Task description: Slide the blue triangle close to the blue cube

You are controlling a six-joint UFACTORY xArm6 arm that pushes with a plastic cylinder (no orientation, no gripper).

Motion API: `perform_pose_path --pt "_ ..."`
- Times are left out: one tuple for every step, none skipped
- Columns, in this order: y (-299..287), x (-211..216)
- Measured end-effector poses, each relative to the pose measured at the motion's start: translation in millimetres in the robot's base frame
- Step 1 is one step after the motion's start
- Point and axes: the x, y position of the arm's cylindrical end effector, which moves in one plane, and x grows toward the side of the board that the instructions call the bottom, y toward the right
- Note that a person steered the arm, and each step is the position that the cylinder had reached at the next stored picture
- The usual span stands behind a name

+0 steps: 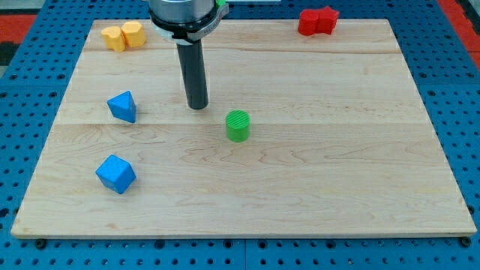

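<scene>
The blue triangle point(122, 106) lies on the wooden board at the view's left, a little above the middle. The blue cube point(115, 174) lies below it, near the board's lower left, with a clear gap between the two. My tip point(198, 107) rests on the board to the right of the blue triangle, at about its height and apart from it. It touches no block.
A green cylinder point(238, 125) stands just to the lower right of my tip. Two yellow blocks point(124, 35) sit side by side at the board's top left. A red block point(317, 21) sits at the top right. The wooden board point(337, 150) lies on a blue perforated table.
</scene>
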Motion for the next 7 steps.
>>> perform_pose_path --pt "0 0" --pt "-15 -4" --pt "-47 -20" --pt "-82 -22" --pt "-128 -22" --pt "-110 -2" --pt "-109 26"
